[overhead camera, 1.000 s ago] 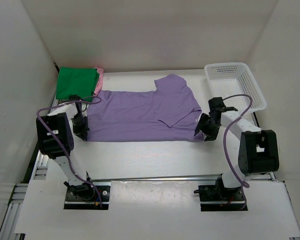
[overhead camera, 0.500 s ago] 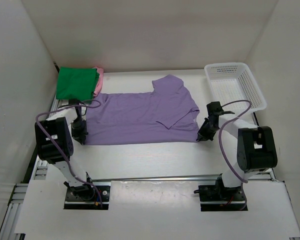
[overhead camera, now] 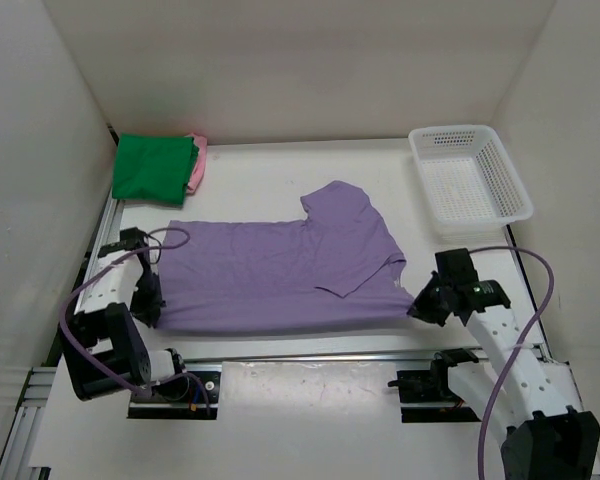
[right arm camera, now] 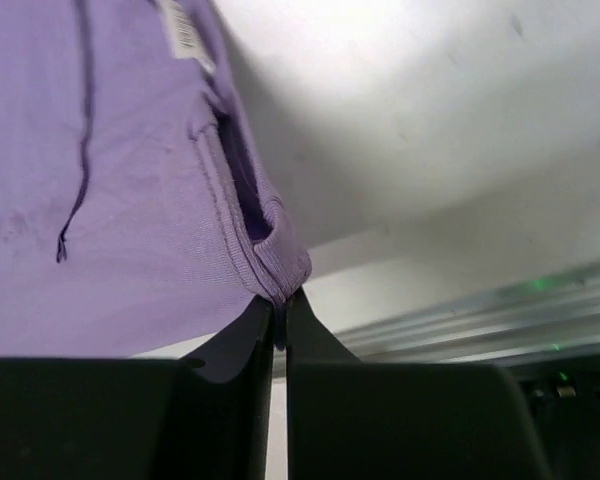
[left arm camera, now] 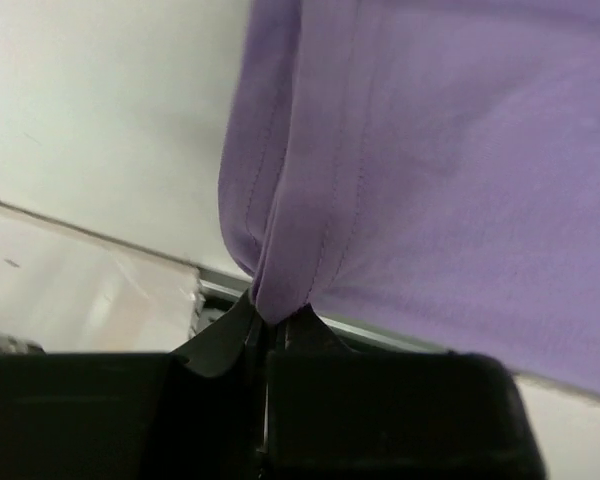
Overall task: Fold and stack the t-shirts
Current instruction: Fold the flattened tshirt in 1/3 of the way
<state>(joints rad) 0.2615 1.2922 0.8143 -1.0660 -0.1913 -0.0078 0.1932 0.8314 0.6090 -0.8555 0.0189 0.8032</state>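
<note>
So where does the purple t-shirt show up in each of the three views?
Top external: purple t-shirt spread over the near half of the table, its near corners pinched by the left gripper and right gripper.
Left wrist: fills the upper right, its corner clamped at bottom centre.
Right wrist: fills the upper left, its edge clamped at bottom centre.
Shared landmark: the metal rail along the near table edge, beside the cloth in both wrist views.

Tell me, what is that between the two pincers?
The purple shirt: the left pincer grips one near corner, the right pincer the other. The overhead view shows it best.
</note>
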